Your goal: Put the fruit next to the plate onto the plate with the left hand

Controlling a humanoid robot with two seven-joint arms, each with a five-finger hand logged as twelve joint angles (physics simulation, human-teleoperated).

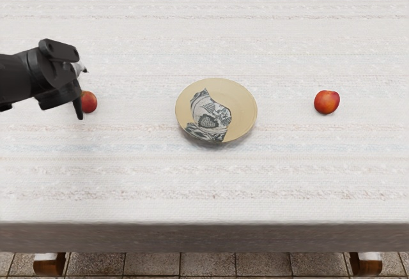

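Two fruits sit on the table, and neither is on the plate yet, so the task's main work is all ahead. The plate lies bare at the middle of the table, showing only its painted pattern. The red fruit on the left appears to rest on the table, well apart from the plate's left rim. The other fruit lies about as far off on the plate's right side, with nothing near it. The left hand has its arm coming in from the left edge, and it sits just above and against the red fruit's left side, covering a part of it. From this angle I cannot tell how far open the hand is, or whether it has hold of the fruit or only touches it. By my reading the reach is done and the grasp is at best under way. What is left is to secure the fruit, lift it, carry it right to the plate and set it down. The right arm is out of view.
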